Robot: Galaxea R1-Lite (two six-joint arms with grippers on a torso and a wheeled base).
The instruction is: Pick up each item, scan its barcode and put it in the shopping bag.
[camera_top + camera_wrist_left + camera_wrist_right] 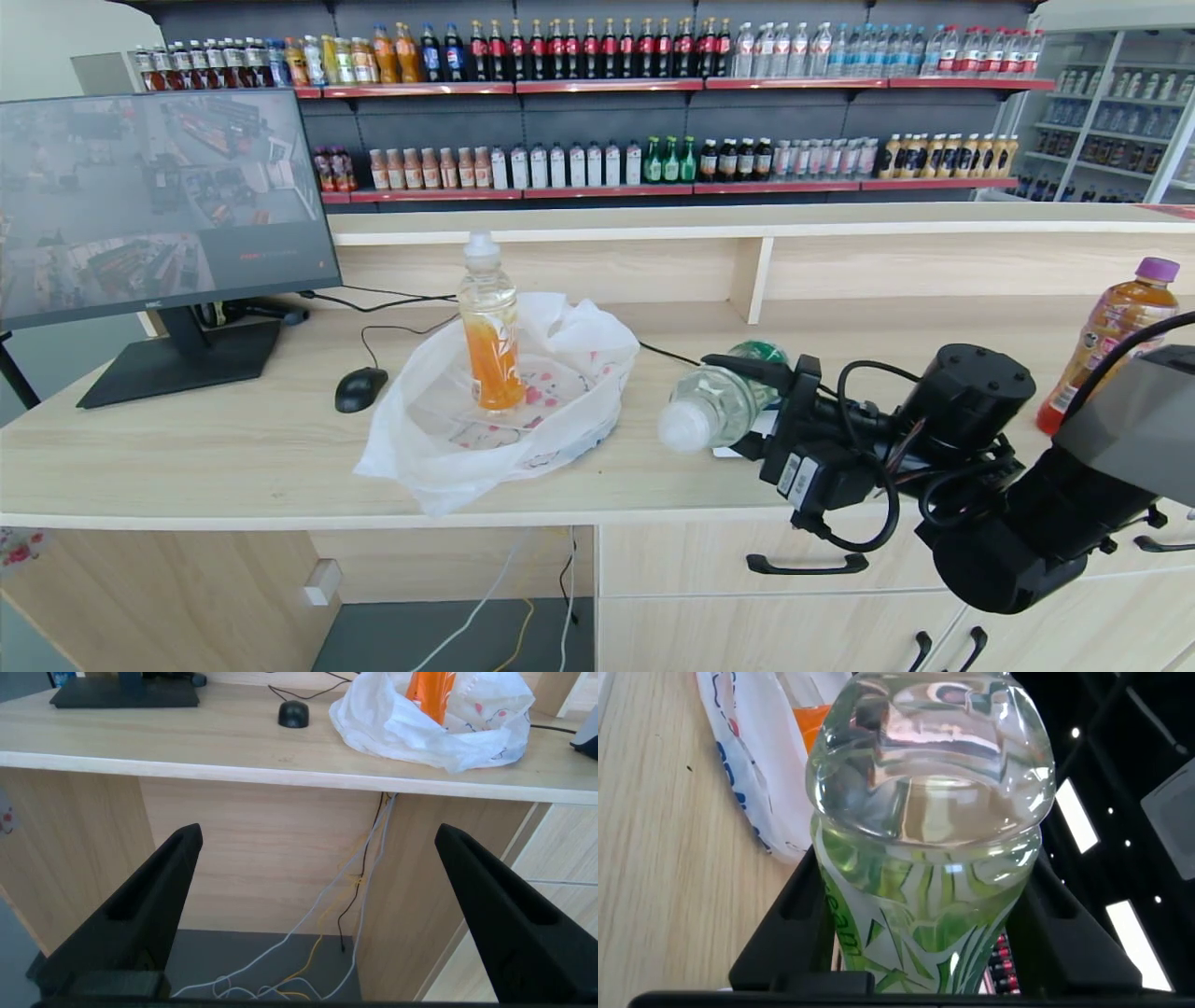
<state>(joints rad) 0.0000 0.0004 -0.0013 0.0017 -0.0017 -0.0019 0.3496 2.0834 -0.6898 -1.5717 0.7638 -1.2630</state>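
**Head view.** A light wooden counter (pixel 233 448) carries a white shopping bag (pixel 569 411), lying open near the middle. A juice bottle (pixel 490 327) with orange contents and a white cap stands upright inside the bag. At the bag's 3 o'clock, just beside its rim, the right gripper (pixel 742 411) holds a clear water bottle (pixel 714 401) with a green label. The bottle lies on its side above the counter with one finger over it and one under, so the jaws are clamped on it. At about 3 o'clock from the gripper, well apart, a purple-capped bottle (pixel 1111 341) of amber drink stands upright on the counter. A black mouse (pixel 360 388) lies at the bag's 9 o'clock, and a monitor (pixel 159 205) stands at its 10 o'clock. Shelves (pixel 597 87) of drinks line the wall at 12 o'clock.

**Left wrist view.** The left gripper (pixel 318 905) hangs in front of the counter's face, below the counter (pixel 187 761) edge. Its two black fingers (pixel 140 915) are spread wide with nothing between them. Cables (pixel 360 896) hang down the panel behind. On the counter top are the mouse (pixel 293 713), the shopping bag (pixel 439 728) and the orange body of the juice bottle (pixel 430 691).

**Right wrist view.** The water bottle (pixel 924 859) sits between the black fingers (pixel 794 924) of the right gripper (pixel 924 943), pressed on both flanks. Beyond it are the counter (pixel 654 859), the shopping bag (pixel 757 765) and part of the juice bottle (pixel 817 723).
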